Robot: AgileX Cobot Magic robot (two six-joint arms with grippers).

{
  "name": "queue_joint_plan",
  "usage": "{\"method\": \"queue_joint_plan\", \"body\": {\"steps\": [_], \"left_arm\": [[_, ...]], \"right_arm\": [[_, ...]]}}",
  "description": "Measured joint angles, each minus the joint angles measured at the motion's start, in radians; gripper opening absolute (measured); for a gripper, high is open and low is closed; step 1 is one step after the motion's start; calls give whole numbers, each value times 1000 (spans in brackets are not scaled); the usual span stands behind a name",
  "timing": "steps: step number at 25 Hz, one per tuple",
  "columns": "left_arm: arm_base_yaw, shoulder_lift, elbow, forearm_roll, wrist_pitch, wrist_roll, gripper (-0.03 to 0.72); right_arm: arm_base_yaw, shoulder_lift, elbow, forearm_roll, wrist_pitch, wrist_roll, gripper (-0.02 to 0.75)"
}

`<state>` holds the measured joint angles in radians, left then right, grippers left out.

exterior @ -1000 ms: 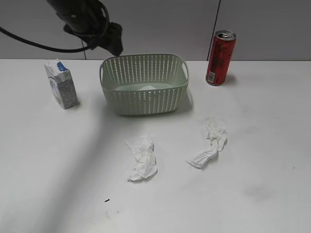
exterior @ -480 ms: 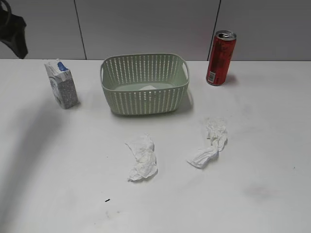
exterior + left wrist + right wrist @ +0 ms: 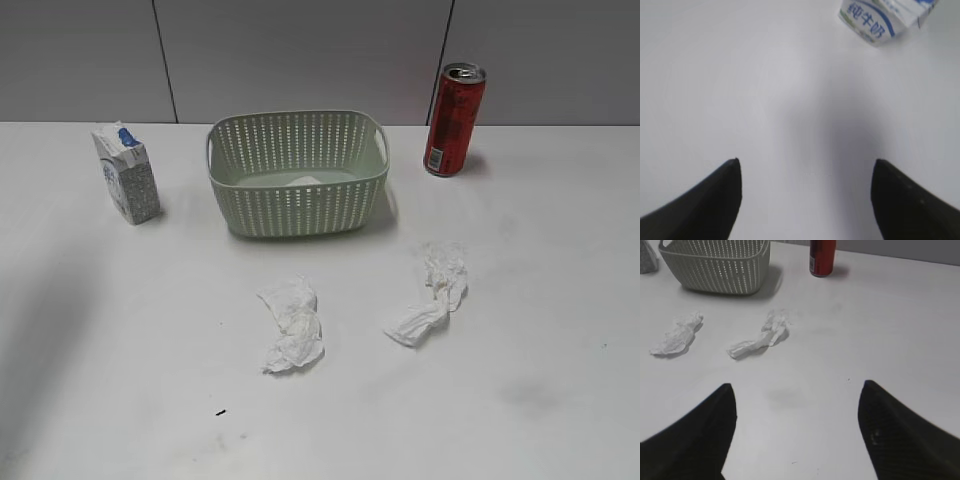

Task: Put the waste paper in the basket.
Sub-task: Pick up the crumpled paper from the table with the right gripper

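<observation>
one wad (image 3: 303,181) already lies in the basket (image 3: 297,214). two wads are left on the table: one (image 3: 292,325) in front of the basket, one (image 3: 432,293) front-right of it. left gripper (image 3: 805,172) and right gripper (image 3: 796,396) both spread, empty.

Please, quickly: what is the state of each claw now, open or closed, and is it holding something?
Left claw: open, holding nothing, over bare table.
Right claw: open, holding nothing, above the table.
</observation>
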<state>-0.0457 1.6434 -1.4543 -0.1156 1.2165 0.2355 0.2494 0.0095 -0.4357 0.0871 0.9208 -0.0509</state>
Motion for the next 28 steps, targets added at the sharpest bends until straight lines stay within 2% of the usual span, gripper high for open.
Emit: {"method": "queue_joint_plan", "body": {"steps": [6, 9, 13, 20, 23, 28], "left_arm": [[0, -244, 297, 3, -62, 0, 590], [0, -373, 437, 4, -125, 0, 590], [0, -535, 589, 4, -160, 0, 590], [0, -824, 838, -53, -211, 0, 590], [0, -942, 909, -74, -203, -2, 590], [0, -1154, 927, -78, -194, -3, 590]], "right_arm": [[0, 111, -13, 2, -125, 0, 572], [0, 215, -15, 23, -159, 0, 604], [0, 371, -16, 56, -184, 0, 636], [0, 686, -89, 80, -201, -2, 622], [0, 808, -143, 84, -198, -28, 615], [0, 984, -231, 99, -182, -94, 613]]}}
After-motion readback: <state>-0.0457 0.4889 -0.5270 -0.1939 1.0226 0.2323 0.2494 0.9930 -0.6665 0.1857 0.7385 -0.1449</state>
